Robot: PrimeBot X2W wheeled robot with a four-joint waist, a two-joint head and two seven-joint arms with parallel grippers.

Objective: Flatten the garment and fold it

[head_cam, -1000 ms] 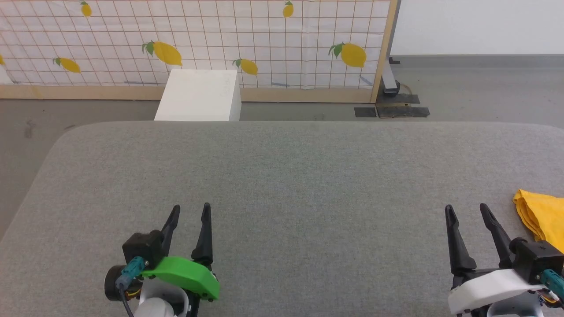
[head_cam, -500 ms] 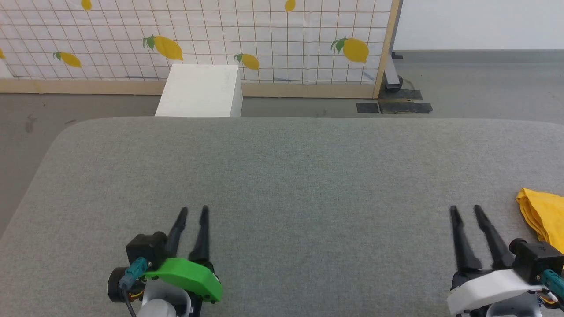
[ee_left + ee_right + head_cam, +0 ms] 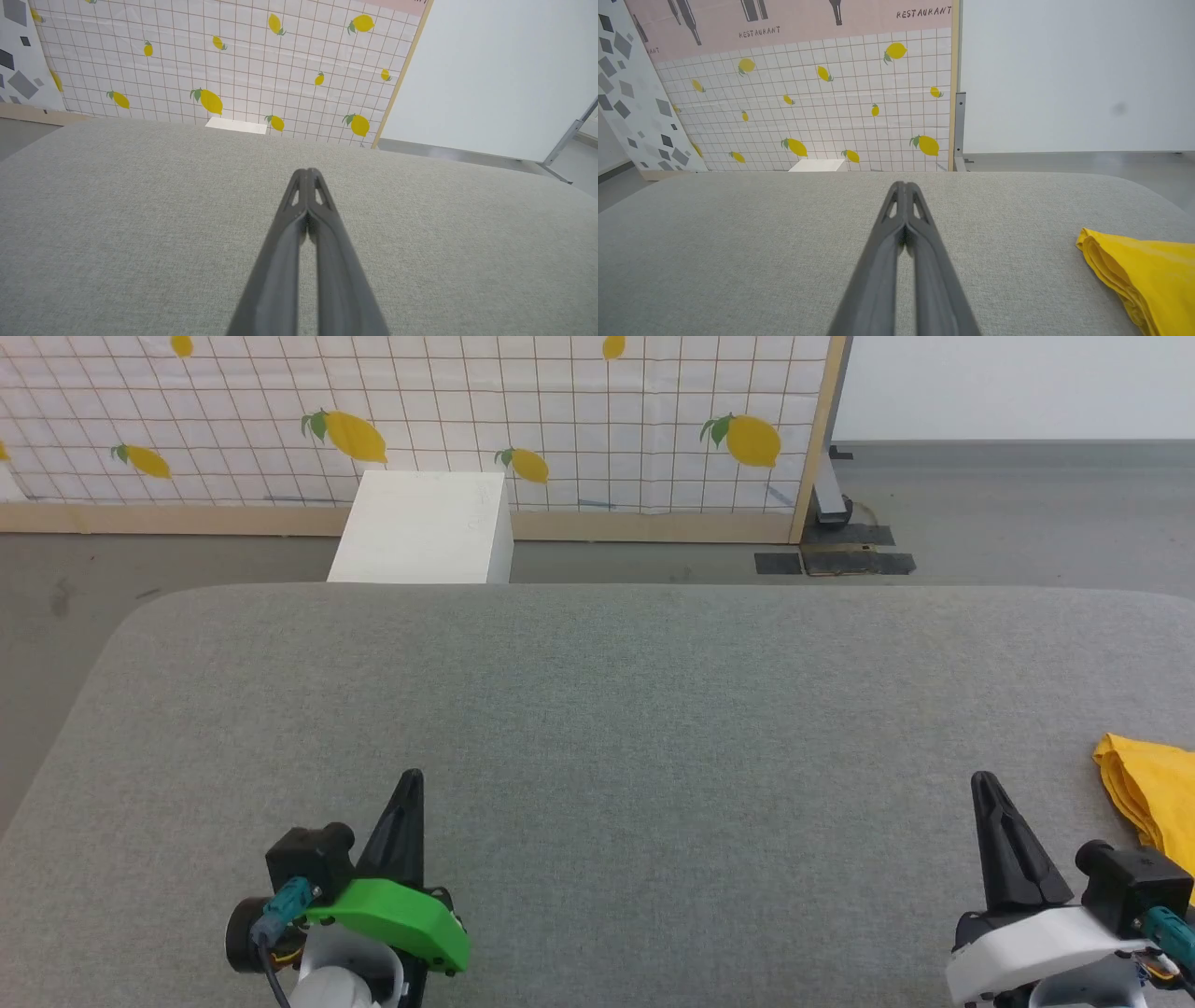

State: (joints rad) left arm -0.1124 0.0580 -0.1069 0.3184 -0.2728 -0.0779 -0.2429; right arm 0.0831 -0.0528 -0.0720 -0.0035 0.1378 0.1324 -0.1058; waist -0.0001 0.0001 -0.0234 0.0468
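While both grippers hang over the grey cloth-covered table (image 3: 607, 691), each has its two dark fingers pressed together into a single point, gripping nothing. The left gripper (image 3: 409, 782), with a green wrist cover, sits at the lower left of the head view, tips pointing toward the table's far edge. Its wrist view shows the fingers meeting at the tips, with bare grey cloth around them. The right gripper (image 3: 984, 784), with a white wrist cover, sits at the lower right, likewise closed up and empty. The shirt (image 3: 1150, 803) lies on the table at the right edge of the head view, near the right gripper on its outer side and apart from it. It is a folded piece of plain yellow cloth, cut off by the frame, with layered folds facing the gripper. Beyond the table's far edge a white box (image 3: 425, 527) stands on the grey floor (image 3: 1027, 523), and behind it is a lemon-print screen (image 3: 560, 420) in a wooden frame.
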